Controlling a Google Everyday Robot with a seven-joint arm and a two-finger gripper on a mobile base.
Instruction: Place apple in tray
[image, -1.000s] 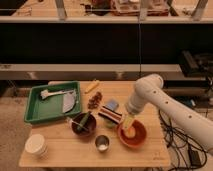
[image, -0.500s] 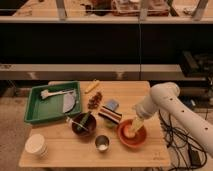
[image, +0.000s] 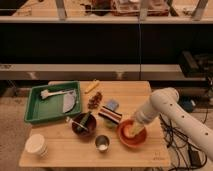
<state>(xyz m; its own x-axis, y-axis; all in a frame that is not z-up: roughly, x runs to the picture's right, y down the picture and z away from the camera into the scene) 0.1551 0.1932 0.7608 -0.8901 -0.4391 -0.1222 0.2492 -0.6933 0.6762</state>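
Note:
The green tray (image: 35, 114) sits at the table's left and holds a white-handled tool and a grey flat piece. My gripper (image: 132, 128) is at the end of the white arm (image: 162, 102) and reaches down into the round orange bowl (image: 131, 140) at the front right. A yellowish round shape, which looks like the apple (image: 129, 132), shows in that bowl right under the gripper and is partly hidden by it. The tray is well to the left of the gripper, across the table.
A dark brown bowl (image: 82, 125) with a utensil stands left of the orange bowl. A metal cup (image: 102, 144) is in front. A striped packet (image: 109, 115), a blue item (image: 112, 104), a dark red cluster (image: 94, 100) and an elongated yellow item (image: 91, 87) lie mid-table. A white cup (image: 36, 145) is front left.
The arm's elbow has swung to the right and lower. The gripper has stayed over the orange bowl and sunk a little into it.

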